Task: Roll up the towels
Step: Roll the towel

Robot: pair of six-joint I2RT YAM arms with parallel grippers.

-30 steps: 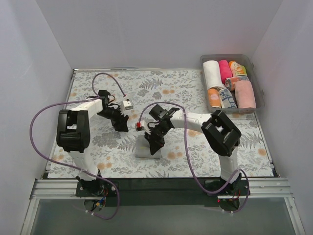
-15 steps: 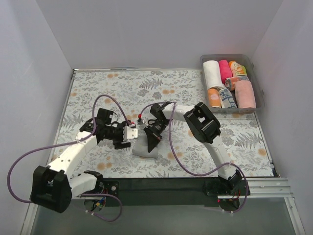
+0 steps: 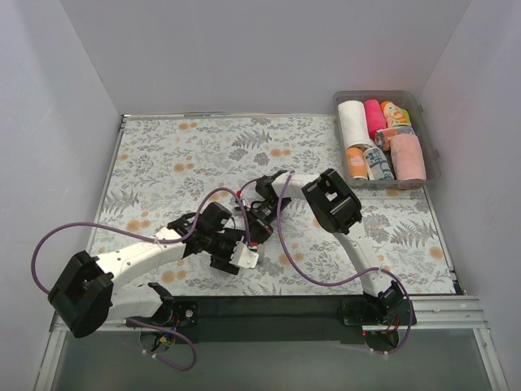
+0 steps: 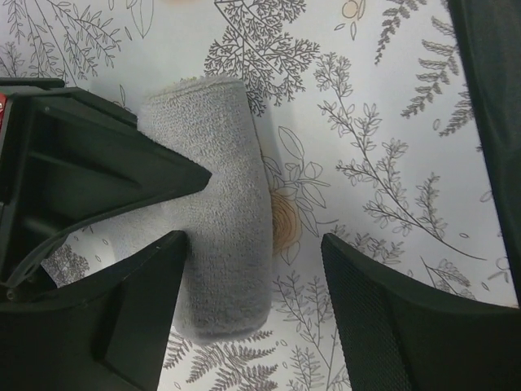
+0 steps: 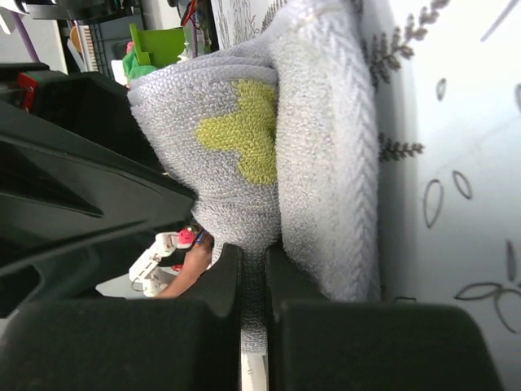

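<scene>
A grey towel [image 4: 220, 228] lies rolled on the flowered tablecloth. My left gripper [image 4: 254, 273] is open around the roll's near end, with the roll against its left finger [image 4: 122, 326] and a gap to the right finger [image 4: 407, 326]. My right gripper [image 5: 252, 277] is shut on a fold of the same grey towel [image 5: 326, 147], which carries a yellow-green patch [image 5: 244, 130]. In the top view the left gripper [image 3: 236, 254] and right gripper [image 3: 259, 224] meet at the table's middle and hide most of the towel.
A clear plastic bin [image 3: 378, 93] at the back right holds several rolled towels, white [image 3: 352, 122], pink [image 3: 374, 116] and others. Purple cables loop from both arms over the tablecloth [image 3: 163, 155]. White walls close in the table on three sides.
My left arm swung from the back left to the table's middle and its gripper came around the towel. The towel went from a flat fold to a loose roll. My right gripper shifted slightly back.
</scene>
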